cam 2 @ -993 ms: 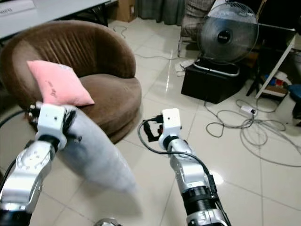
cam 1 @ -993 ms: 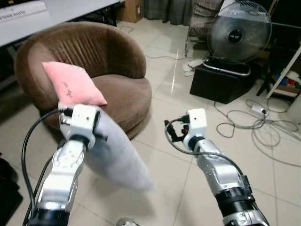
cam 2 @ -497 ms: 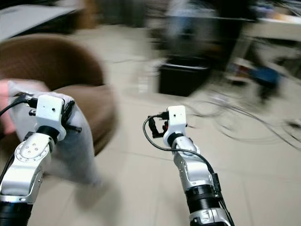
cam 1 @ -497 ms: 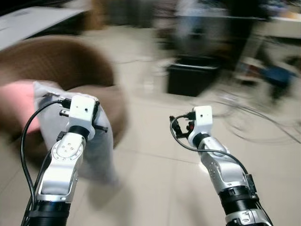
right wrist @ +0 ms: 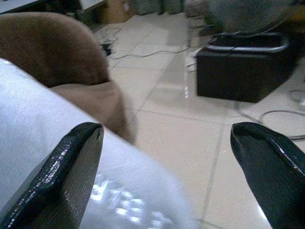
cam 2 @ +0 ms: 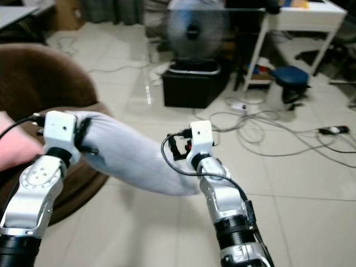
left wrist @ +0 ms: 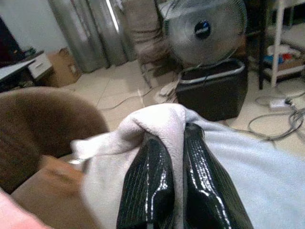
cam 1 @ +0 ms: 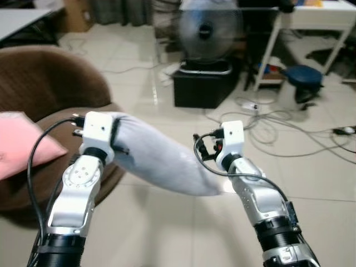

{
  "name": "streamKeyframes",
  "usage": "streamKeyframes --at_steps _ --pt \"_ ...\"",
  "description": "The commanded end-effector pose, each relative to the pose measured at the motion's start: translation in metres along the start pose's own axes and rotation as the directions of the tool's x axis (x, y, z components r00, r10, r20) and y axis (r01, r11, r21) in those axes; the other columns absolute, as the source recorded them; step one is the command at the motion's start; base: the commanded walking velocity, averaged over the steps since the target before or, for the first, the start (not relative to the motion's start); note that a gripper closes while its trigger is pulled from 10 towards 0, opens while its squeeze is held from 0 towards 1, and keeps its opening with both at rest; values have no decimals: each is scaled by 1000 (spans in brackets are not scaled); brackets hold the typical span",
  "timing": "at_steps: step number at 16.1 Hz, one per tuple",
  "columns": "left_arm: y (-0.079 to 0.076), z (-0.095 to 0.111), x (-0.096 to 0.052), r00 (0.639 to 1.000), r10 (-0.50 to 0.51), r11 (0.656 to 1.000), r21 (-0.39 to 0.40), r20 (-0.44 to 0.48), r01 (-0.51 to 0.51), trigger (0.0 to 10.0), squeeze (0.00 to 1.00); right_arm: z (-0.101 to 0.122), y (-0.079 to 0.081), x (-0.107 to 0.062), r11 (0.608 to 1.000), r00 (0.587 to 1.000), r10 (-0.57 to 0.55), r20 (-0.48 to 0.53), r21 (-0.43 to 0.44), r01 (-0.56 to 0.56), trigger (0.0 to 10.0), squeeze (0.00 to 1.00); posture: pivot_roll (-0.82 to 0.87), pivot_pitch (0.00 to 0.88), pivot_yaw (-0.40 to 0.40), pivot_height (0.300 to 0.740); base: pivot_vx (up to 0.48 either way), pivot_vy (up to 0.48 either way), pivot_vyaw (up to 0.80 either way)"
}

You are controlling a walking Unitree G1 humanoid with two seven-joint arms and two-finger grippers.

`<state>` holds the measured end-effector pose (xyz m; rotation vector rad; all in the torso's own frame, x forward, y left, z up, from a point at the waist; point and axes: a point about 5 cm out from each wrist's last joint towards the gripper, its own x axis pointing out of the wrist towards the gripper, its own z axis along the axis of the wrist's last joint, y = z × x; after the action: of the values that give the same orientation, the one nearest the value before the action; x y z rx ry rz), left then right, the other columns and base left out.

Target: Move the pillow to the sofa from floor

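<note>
Grey pillow (cam 1: 161, 161) pinched in left end effector (left wrist: 177, 157); right end effector (right wrist: 167, 157) spread wide, nr sofa (cam 1: 44, 78)

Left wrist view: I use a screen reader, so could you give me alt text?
The left gripper is pinched shut on a fold of the white pillow. Behind are a brown sofa, a fan on a black box, and cables on the tiled floor.

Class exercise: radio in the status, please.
Left end effector shut on white pillow, airborne. Right end effector open beside it. Brown sofa left; path unobstructed.
</note>
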<state>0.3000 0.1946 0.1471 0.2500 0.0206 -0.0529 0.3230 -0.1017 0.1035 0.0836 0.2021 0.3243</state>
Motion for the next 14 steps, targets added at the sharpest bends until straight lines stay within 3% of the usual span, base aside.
streamKeyframes --at_steps 1,4,6,11,14 --pt "1 14 1 997 15 1000 6 71 -15 10000 0 2 -7 -1 1000 1000 -16 -1 -4 16 10000 0 117 0 30 740 375 0 0" --pt "5 4 -3 999 17 1000 13 38 -18 10000 0 0 -2 1 999 1000 4 -9 -53 -5 10000 0 136 0 40 740 376 0 0" --pt "8 -4 -4 1000 19 999 34 14 -20 10000 0 -5 -1 2 1000 1000 -8 -12 -29 8 10000 0 156 0 33 740 386 0 800" --pt "11 -4 -15 999 39 997 59 27 -41 10000 0 -14 6 9 998 997 49 -58 -46 -52 10000 0 232 0 -22 740 415 0 800" --pt "10 0 -15 998 35 997 69 44 -38 10000 0 -16 7 10 999 998 43 -55 -16 -44 10000 0 250 0 -38 740 424 0 0"
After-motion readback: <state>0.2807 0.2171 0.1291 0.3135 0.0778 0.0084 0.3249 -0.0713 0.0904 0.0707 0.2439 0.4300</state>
